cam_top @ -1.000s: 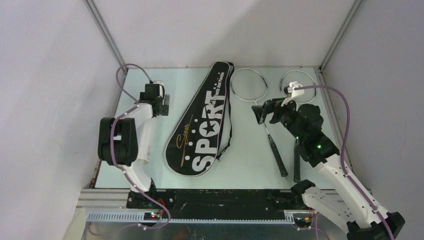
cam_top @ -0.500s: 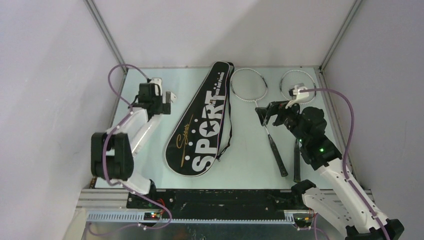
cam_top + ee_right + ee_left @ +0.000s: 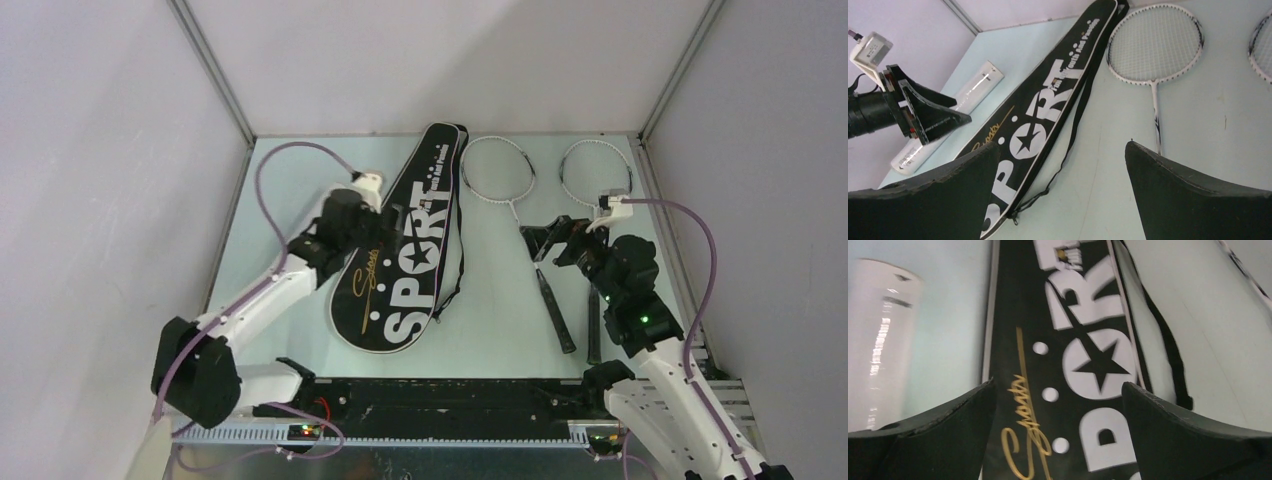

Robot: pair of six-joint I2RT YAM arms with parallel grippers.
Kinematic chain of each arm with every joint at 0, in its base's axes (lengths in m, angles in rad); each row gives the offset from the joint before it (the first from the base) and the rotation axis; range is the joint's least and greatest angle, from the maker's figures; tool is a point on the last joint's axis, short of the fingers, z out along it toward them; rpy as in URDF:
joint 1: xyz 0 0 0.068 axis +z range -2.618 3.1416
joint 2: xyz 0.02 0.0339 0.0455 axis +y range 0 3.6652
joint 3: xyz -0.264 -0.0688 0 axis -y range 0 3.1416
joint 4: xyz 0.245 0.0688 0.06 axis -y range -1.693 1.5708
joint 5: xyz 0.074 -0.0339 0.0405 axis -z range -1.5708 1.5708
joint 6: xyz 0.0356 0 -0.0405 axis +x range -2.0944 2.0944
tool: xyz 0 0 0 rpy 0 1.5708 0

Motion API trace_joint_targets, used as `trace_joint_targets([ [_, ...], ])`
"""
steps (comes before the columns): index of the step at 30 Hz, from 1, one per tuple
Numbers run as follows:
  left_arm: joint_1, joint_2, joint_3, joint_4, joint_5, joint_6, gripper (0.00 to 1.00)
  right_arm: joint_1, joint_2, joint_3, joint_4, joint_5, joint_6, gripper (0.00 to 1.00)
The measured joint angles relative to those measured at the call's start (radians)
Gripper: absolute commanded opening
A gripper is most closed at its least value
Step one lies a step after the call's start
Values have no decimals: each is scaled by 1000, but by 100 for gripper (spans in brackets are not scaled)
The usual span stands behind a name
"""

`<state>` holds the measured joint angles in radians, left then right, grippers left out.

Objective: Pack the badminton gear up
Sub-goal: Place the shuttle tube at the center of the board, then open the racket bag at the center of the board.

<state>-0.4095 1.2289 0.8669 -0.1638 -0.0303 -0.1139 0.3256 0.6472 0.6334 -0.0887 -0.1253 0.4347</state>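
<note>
The left gripper (image 3: 1058, 390) hangs over the bag (image 3: 410, 250) with its fingers (image 3: 943, 420) spread wide and nothing between them but the black cloth below. The tips do not touch it. Under the gap I read a gold script line, three white dots, a star and part of the word "SPORT". Just off its left finger lies one white tube (image 3: 878, 340), flat on the pale table (image 3: 285, 165), with a thin strip of table between it and the bag's edge. Off its right finger the bag's strap (image 3: 1168, 350) trails loose along the other edge. There is one bag, lying flat, its narrow end pointing away from the arms. The right gripper (image 3: 1062, 146) is also wide open and empty, held over the table on the far side of that strap. There are two rackets. The left racket (image 3: 1154, 42) lies just ahead of this gripper, its round head farther out and its shaft running back beneath the right finger. The right racket (image 3: 596, 172) lies beside it, farther to the gripper's right, and the two are apart.
</note>
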Motion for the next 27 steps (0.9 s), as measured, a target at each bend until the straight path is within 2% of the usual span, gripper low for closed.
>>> trace_joint_targets([
  [2,-103,29,3,-34,-55,-40,98,-4,-2,-15,-6,-4,3,99],
  [7,-240,229,125,-93,-169,-145,96,-8,-18,-45,-34,-29,3,99],
  [15,-356,657,446,-211,-299,-225,90,-9,-79,-97,-77,-30,2,99],
  [20,-398,742,456,-273,-307,-272,77,-9,-92,-116,-101,1,1,99],
  [22,-399,742,456,-275,-310,-283,69,-10,-91,-116,-105,15,-1,99],
  [25,-397,743,455,-277,-311,-301,46,-14,-86,-116,-114,27,-1,99],
  [26,-395,743,454,-279,-313,-303,41,-14,-84,-116,-115,29,-1,99],
  [27,-393,743,453,-280,-312,-312,28,-14,-82,-116,-116,32,-2,99],
])
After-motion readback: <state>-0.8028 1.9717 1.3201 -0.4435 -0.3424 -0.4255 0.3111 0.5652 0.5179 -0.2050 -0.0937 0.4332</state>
